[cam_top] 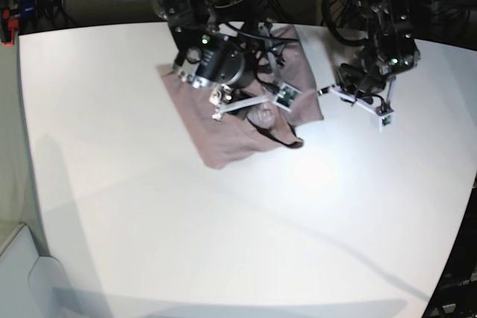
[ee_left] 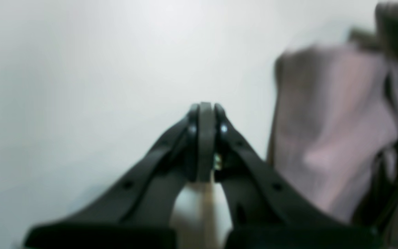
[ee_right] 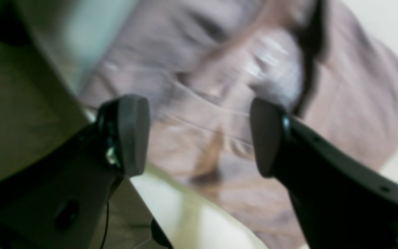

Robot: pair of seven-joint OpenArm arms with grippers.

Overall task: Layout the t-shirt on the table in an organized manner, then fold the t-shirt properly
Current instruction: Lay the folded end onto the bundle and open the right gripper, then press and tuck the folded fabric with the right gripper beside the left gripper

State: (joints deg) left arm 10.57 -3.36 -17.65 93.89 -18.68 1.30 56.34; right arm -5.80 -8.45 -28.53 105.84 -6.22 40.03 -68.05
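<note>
We hover over the t-shirt point(cam_top: 238, 121), which lies bunched toward twelve o'clock on the table point(cam_top: 223, 229), folded over itself and far from flat. Here is the risk as we judge it: the cloth is piled in overlapping layers, so a bite from above could catch two or three layers at once and drag the whole bundle instead of opening it out. A pull toward the far edge could also slide the fabric off the table, since the pile sits close to that side. The wrist views are blurred, so seams and hems are hard to pick.

Our right gripper point(ee_right: 199, 135) stands with its jaws wide apart above the pink cloth, nothing between them; whether the tips touch the fabric we cannot tell. Our left gripper point(ee_left: 206, 117) has its jaws pressed together on nothing, over bare table, with the shirt's edge off at three o'clock in its view.
</note>
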